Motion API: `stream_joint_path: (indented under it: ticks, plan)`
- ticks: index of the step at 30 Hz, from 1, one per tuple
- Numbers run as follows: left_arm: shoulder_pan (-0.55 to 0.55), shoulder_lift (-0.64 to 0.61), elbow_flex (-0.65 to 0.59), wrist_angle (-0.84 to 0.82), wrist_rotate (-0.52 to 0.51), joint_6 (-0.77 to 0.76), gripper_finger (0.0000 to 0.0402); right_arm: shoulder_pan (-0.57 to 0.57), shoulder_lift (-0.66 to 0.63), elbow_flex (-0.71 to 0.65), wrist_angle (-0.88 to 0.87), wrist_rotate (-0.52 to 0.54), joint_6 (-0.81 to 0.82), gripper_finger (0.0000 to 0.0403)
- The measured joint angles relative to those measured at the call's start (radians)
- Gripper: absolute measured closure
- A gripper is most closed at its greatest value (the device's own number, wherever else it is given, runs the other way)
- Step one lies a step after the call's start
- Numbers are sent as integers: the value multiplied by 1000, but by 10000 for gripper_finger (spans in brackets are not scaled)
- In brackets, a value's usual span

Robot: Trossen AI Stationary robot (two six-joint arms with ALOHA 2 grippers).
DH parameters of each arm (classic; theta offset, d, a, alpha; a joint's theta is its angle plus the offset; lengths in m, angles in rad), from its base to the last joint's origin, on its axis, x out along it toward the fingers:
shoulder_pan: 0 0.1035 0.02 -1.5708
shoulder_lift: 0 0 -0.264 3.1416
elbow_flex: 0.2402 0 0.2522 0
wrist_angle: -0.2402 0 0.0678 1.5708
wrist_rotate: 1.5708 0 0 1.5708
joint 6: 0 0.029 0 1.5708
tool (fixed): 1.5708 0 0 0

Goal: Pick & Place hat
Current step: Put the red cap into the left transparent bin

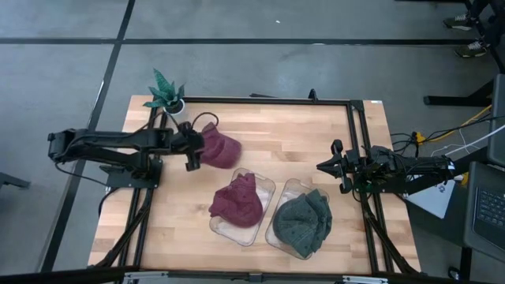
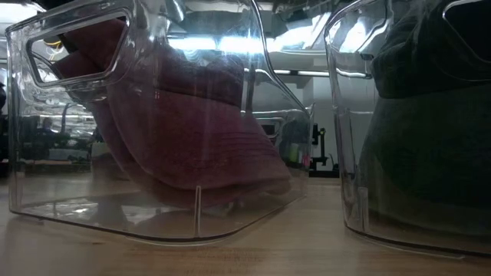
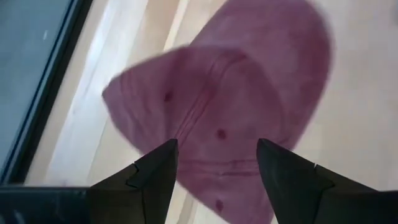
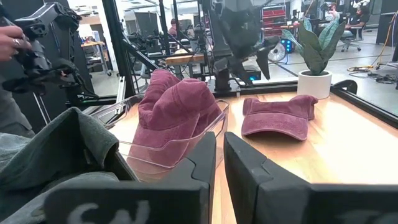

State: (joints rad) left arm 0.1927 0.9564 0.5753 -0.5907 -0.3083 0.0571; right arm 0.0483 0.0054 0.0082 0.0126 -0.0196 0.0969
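A maroon cap (image 1: 221,148) lies flat on the wooden table, crown up and brim on the wood, also visible in the right wrist view (image 4: 277,117). My left gripper (image 1: 197,147) hovers open above the cap's left side, fingers (image 3: 155,177) apart over the crown (image 3: 217,106), touching nothing. A second maroon hat (image 1: 237,201) sits in a clear bin (image 1: 266,188), and a green hat (image 1: 304,221) fills the bin beside it (image 1: 286,192). My right gripper (image 1: 335,166) waits shut at the table's right side (image 4: 219,168).
A potted plant (image 1: 166,93) stands at the far left corner, close behind the left arm. Black frame rails (image 1: 355,134) run along the table's edges. Bare wood lies between the cap and the right arm. A person's hand (image 4: 9,43) shows beyond the table.
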Motion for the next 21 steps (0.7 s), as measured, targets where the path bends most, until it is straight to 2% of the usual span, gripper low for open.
stream_joint_path:
  ticks: [9, 21]
  plan:
    - [89, 145, 0, -8, -93, -173, 187, 0, 0, 0, 0, 0, 0, 369]
    - [159, 238, 0, -13, -46, -256, 187, 0, 0, 0, 0, 0, 0, 369]
